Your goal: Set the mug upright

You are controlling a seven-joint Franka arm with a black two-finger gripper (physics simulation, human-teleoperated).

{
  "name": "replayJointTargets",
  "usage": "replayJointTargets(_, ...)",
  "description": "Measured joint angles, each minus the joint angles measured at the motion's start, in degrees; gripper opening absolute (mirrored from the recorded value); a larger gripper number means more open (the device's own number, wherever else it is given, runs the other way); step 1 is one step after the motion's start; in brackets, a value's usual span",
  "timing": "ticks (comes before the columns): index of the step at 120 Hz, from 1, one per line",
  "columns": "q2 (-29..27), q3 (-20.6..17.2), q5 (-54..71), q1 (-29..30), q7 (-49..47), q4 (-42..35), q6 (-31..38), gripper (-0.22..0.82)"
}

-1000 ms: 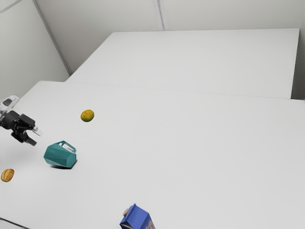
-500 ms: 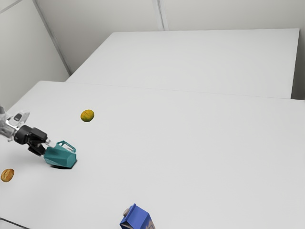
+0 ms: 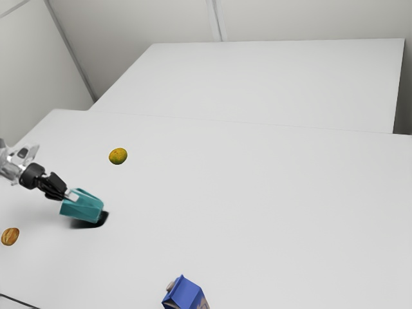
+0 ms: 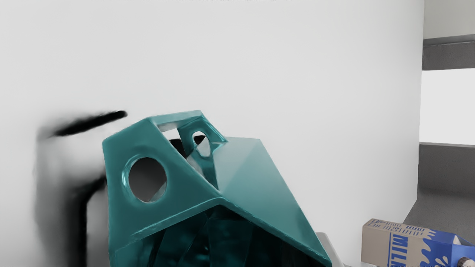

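In the exterior view my gripper is shut on the mouth end of the teal mug, near its handle. The mug lies over on its side, tilted, with its base toward the exterior view's right. A dark shadow stands apart beneath it, so it is slightly off the table. The wrist view has the mug close up, its handle and dark open mouth showing. One of the pale fingers shows outside the mug's wall; the other is hidden.
A yellow-green fruit lies beyond the mug on the white table. A brown, bread-like item is at the exterior view's left. The blue milk carton stands at the near edge, also seen as a carton in the wrist view.
My gripper has come toward the exterior view's right to the mug and shut on it. The mug has risen slightly and shifted in tilt, with its shadow now spread out from under it.
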Motion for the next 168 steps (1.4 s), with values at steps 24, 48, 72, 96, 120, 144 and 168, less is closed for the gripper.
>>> replayJointTargets(24,-7.38,0.17,0.51,-3.47,-0.02,-3.15,0.85,-0.17)
replayJointTargets(48,-14.79,-3.12,9.63,-8.53,-3.85,-3.28,5.72,-0.18)
replayJointTargets(72,-17.6,-14.63,24.01,-9.2,-11.54,-1.79,13.39,-0.18)
replayJointTargets(96,-17.46,-20.85,32.41,-14.3,-19.15,-2.46,21.5,-0.18)
replayJointTargets(120,-15.53,-21.54,35.77,-23.0,-24.83,-2.37,26.92,-0.18)
replayJointTargets(144,-12.31,-21.52,37.02,-12.02,-28.94,-1.18,30.11,-0.18)
replayJointTargets(168,-10.21,-21.65,37.42,-11.57,-31.95,-0.91,32.47,-0.18)
